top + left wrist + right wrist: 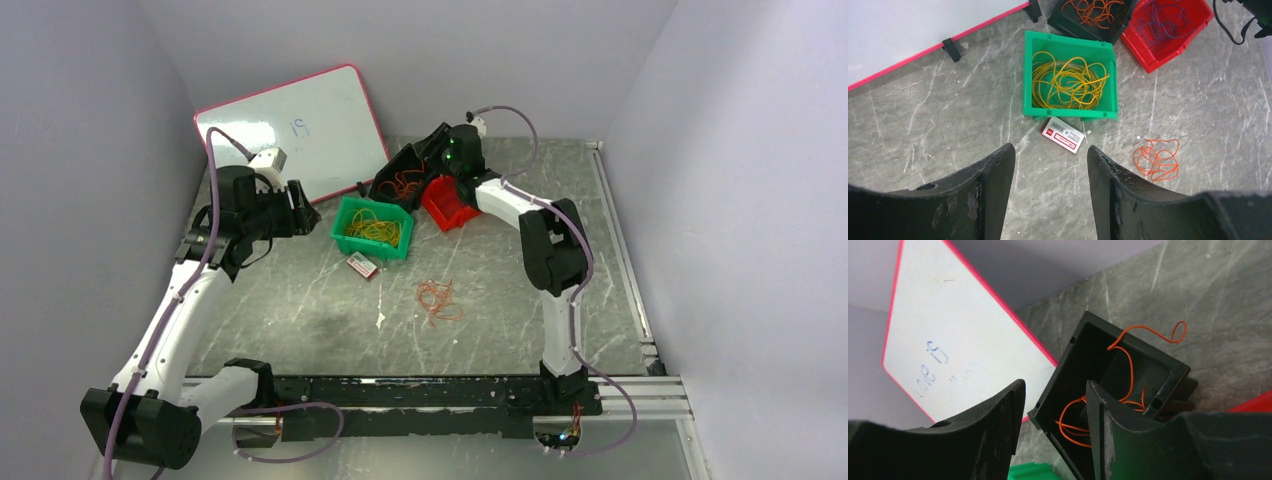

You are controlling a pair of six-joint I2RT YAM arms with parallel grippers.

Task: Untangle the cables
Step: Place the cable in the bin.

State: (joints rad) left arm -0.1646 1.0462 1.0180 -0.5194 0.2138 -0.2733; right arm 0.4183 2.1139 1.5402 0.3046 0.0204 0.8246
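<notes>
A loose bunch of orange cables [438, 298] lies on the table's middle; it also shows in the left wrist view [1157, 159]. Yellow cables [1068, 82] fill a green bin [1068, 40]. Orange cables [1131, 375] lie in a tilted black bin [1068, 375], one loop hanging over its rim. A red bin [1193, 30] holds thin purple-red cables [1163, 20]. My left gripper [1050, 150] is open and empty, held high to the left of the green bin [345, 215]. My right gripper [1055, 385] is open and empty, just above the black bin [403, 180].
A small red-and-white box [1062, 134] lies just in front of the green bin. A whiteboard with a pink frame [290, 130] leans at the back left. The red bin [447, 203] sits under the right arm. Grey walls close in on both sides.
</notes>
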